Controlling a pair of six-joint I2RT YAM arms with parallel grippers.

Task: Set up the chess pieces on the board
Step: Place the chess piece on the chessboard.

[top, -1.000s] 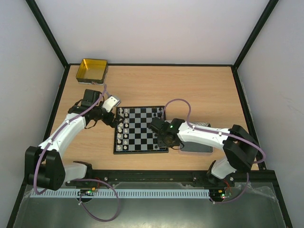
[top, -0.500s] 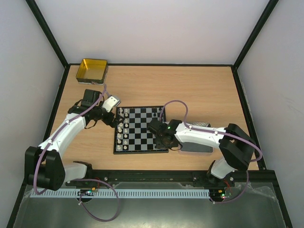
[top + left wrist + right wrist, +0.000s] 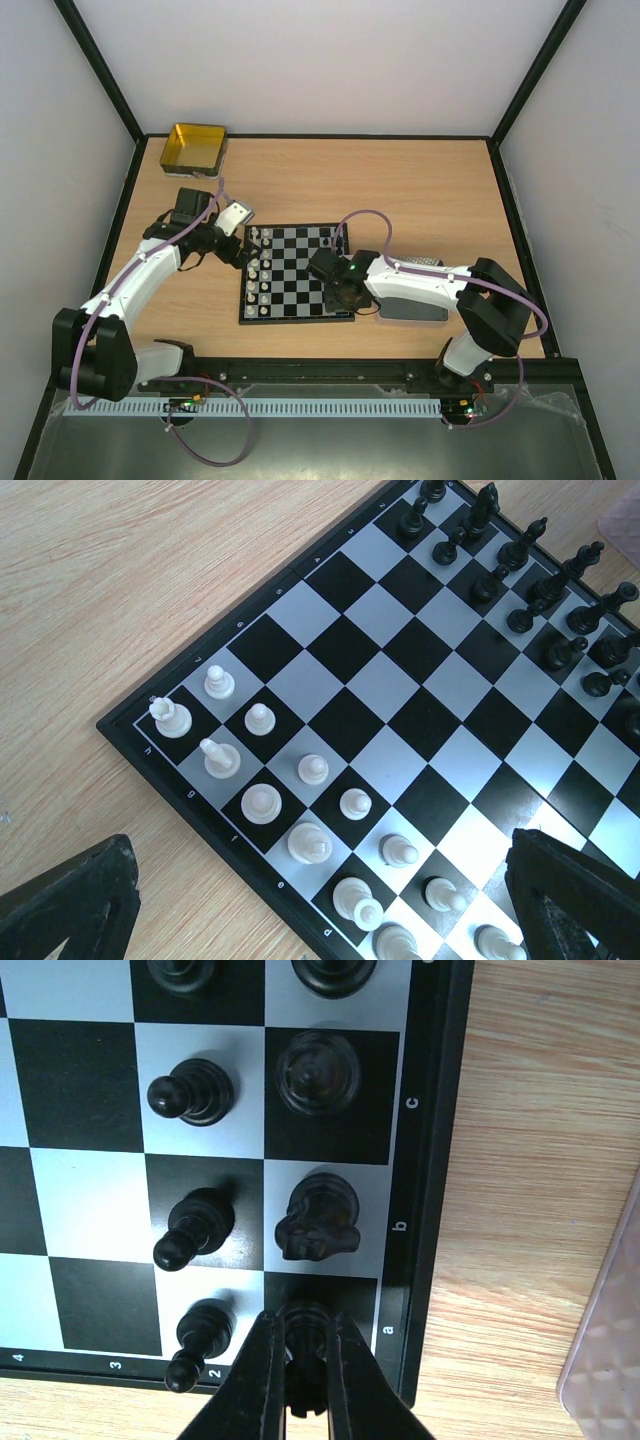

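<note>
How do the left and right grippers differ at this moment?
The left gripper is wide open and empty; the right gripper is shut on a black piece. The left gripper hangs above the white pieces; the right gripper is low at a corner of the board. Both point down at the board.

Top external: high, behind, looking down on whole table. Left wrist: near, slanting onto board far-left corner. Right wrist: closest, straight down, near-right corner. Overlap: board.
</note>
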